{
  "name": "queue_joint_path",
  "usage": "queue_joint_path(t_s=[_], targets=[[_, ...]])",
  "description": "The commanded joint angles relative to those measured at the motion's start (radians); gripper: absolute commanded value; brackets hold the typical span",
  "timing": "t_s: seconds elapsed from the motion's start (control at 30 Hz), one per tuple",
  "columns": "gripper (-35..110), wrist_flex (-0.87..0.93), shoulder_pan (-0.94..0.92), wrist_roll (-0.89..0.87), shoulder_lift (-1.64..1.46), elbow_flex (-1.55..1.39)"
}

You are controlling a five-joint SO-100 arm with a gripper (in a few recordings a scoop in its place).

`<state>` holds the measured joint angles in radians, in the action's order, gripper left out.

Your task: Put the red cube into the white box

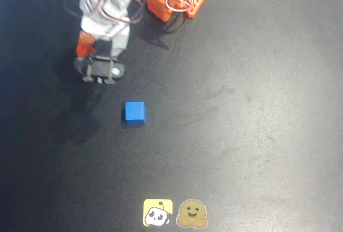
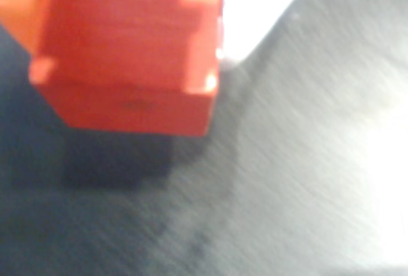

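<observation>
A: Red cube (image 2: 127,53) fills your wrist view, close above the dark surface (image 2: 306,180); is the tool (image 1: 102,71) gripping it?

B: Can't tell; it looks rigid, light; pinch flat opposite faces.

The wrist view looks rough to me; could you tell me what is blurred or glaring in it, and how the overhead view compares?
Wrist view: the red cube is soft and out of focus, the table streaked with blur, with white glare at right. Overhead view: sharp but unevenly lit, the blue cube crisp on the dark table.
</observation>
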<state>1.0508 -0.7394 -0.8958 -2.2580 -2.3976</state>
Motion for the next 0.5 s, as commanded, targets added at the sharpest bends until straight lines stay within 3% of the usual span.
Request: queue_joint_path(t_s=[0.0,0.47], targets=[[0,0.051,-0.035,0.031,-0.071,0.057],[0,0.339,-0.222,0.078,-0.27,0.06]])
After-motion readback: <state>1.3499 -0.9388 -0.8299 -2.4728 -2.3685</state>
